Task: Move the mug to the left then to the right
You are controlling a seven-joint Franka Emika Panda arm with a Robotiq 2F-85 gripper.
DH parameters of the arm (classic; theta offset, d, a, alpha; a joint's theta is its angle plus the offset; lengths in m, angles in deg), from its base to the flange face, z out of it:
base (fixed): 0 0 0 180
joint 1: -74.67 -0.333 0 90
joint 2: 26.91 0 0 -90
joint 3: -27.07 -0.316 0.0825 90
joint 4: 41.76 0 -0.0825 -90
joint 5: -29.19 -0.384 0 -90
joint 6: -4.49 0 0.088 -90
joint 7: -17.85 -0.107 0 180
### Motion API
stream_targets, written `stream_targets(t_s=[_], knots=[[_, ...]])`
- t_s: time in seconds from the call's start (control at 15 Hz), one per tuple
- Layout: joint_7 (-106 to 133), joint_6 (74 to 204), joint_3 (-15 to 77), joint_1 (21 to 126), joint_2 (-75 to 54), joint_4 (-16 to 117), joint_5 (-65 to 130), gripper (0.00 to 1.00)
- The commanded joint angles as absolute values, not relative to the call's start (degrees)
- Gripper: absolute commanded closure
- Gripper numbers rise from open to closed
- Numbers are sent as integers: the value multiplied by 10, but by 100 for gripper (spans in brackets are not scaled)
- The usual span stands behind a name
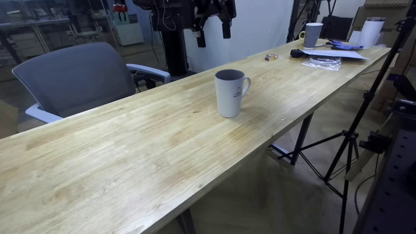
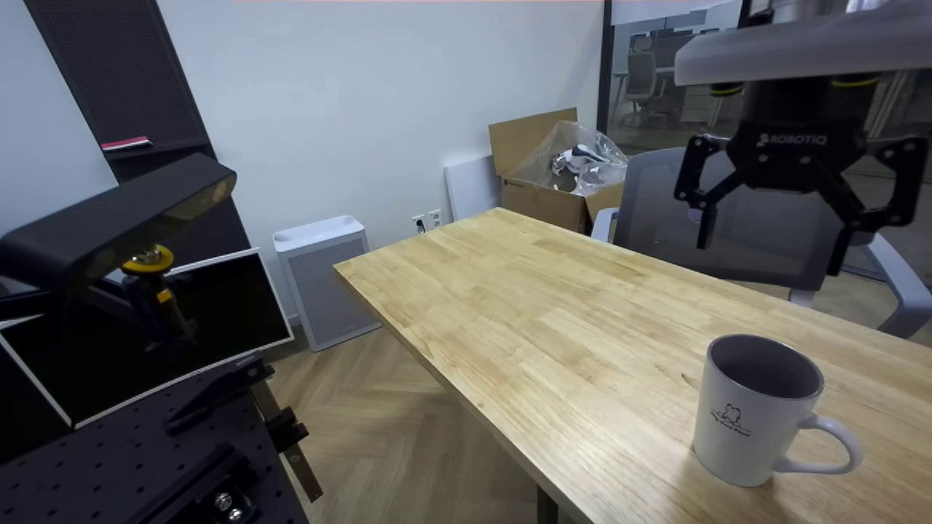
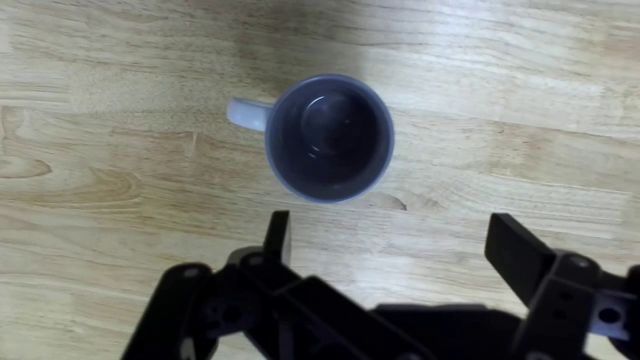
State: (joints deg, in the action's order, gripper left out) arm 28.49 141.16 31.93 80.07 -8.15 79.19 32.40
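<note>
Mug (image 2: 746,433) upright on table (image 2: 502,298), grey inside; box (image 2: 540,202) holds clear plastic (image 2: 603,177)

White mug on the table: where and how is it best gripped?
Probably by the rim wall opposite the handle, from straight above, the gripper straddling it. The mug stands upright, mouth facing up, so that wall should be reachable inside and out; the handle juts away from it, and the open gripper points down.
</note>
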Motion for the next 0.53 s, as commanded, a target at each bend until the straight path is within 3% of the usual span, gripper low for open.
stream_targets(t_s=[0.0,0.47], knots=[[284,1410,312,803,-82,793,326,0],[286,1410,312,807,-79,793,326,0]])
